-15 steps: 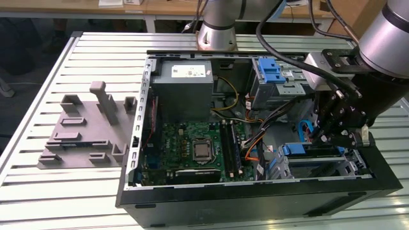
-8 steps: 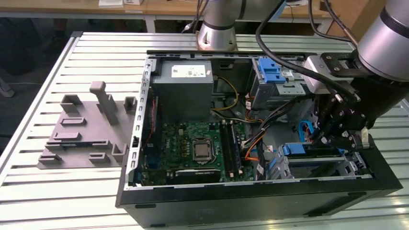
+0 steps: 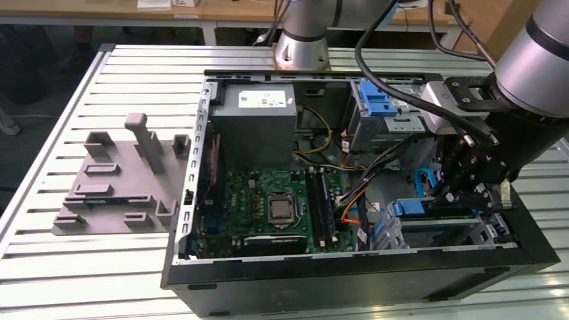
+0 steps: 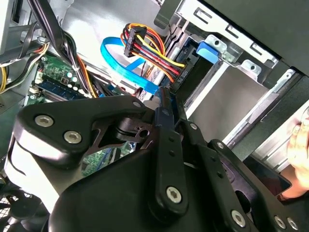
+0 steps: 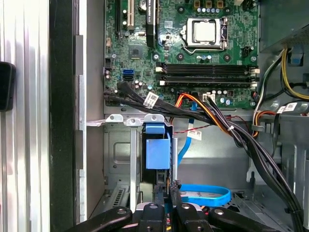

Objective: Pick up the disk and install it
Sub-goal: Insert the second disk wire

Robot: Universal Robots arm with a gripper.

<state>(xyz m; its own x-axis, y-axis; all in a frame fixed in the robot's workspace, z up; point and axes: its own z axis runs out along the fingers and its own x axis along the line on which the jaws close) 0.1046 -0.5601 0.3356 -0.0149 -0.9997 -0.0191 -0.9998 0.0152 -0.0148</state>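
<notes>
Slatted metal table (image 3: 53, 267), carrying a grey moulded fixture plate (image 3: 116, 193) and, beside it, the open computer case (image 3: 356, 280) lying on its side. Within the case: grey power-supply box (image 3: 258, 127) at the far end, green motherboard (image 3: 266, 200) in the middle, upper cage with blue clip (image 3: 382, 107) at the far corner on the exterior view's right, and the lower drive bay (image 5: 118, 159) at the near corner on that side. Lodged in that bay, standing on edge: the disk (image 5: 158, 150), blue carrier tab facing the motherboard, dark body partly hidden by the bay wall. Judged dense for its size, rigid, smooth on its metal faces and sensitive to knocks; best held by the plastic rails along its edges, not by the flat faces. Directly behind the disk's edge: the gripper (image 5: 169, 191), fingers (image 5: 163, 193) drawn close together with hardly a gap; unclear whether anything is pinched between them. Loose alongside: blue flat data cable (image 5: 207, 194) and bundled power leads (image 4: 149, 46).
</notes>
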